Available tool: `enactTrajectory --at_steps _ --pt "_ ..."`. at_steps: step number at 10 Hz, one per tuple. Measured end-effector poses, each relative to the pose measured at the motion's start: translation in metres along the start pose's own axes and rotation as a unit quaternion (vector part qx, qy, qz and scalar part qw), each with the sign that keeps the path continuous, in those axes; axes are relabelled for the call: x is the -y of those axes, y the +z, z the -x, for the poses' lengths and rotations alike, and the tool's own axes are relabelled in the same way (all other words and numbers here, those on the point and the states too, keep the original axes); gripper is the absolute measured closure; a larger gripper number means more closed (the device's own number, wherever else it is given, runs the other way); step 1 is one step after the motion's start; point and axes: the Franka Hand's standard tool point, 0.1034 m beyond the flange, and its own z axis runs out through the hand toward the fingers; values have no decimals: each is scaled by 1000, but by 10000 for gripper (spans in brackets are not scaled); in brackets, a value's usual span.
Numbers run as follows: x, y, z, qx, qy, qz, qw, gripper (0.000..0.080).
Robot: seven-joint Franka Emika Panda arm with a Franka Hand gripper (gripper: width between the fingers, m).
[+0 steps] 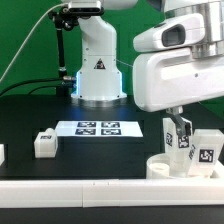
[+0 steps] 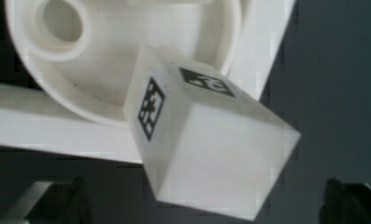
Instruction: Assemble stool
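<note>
Black worktop (image 1: 30, 115), green backdrop (image 1: 20, 40); leg (image 1: 44, 142) alone on the exterior view's left, bare stretch around. Seat (image 1: 168, 168) beside front bar (image 1: 90, 188) (tool (image 1: 178, 135) spread, gripping nothing).

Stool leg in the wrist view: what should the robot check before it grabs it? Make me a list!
1. Gripper open wide: ok.
2. Stool leg lined up between the fingers: ok in the wrist view.
3. Fingers clear of the leg's sides: ok, a gap shows on each side.
4. Leg standing straight: cannot tell; it looks slanted in the wrist view.
5. Round seat clear of the leg: cannot tell; they are very close.
6. Spare leg out of the way: ok, it is far off, beside the marker board.
</note>
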Motion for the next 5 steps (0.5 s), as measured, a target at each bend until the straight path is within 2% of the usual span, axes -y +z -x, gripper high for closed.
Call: enactTrajectory --at_steps 1,2,5 --pt "5 4 1 12 -102 9 995 150" --pt "15 9 0 34 -198 23 979 150" --pt "5 9 2 43 -291 31 955 150"
